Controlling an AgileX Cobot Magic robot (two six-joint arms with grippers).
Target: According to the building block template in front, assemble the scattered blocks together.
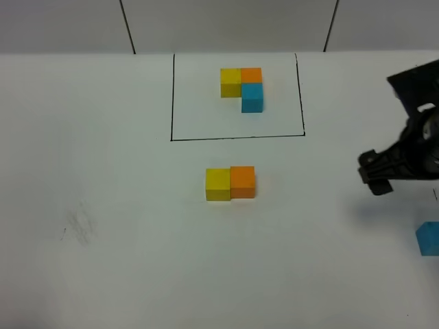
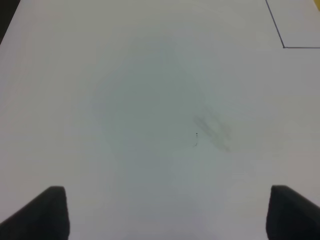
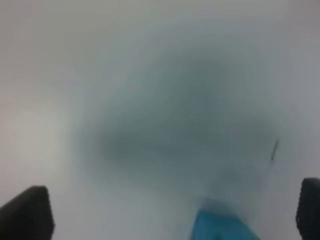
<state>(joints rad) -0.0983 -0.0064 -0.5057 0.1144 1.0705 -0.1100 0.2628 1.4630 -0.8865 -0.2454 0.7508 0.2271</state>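
The building block template is shown framed at the far side of the surface. The yellow cube and orange cube are set touching before it. The sky-blue cube lies apart, near the right gripper. It and the left gripper are spread wide, nothing held.

The surface is plain white. The building block template comprises one yellow, one orange and one sky-blue cube, enclosed by a thin black frame line. Outside the frame line, the scattered blocks repeat these colours: yellow block, orange block, sky-blue block. Each cube face is a uniform solid colour. A faint grey smudge marks the surface outside the frame line. The left end effector and right end effector are black. The wall panels beyond the frame line are grey with dark seams.
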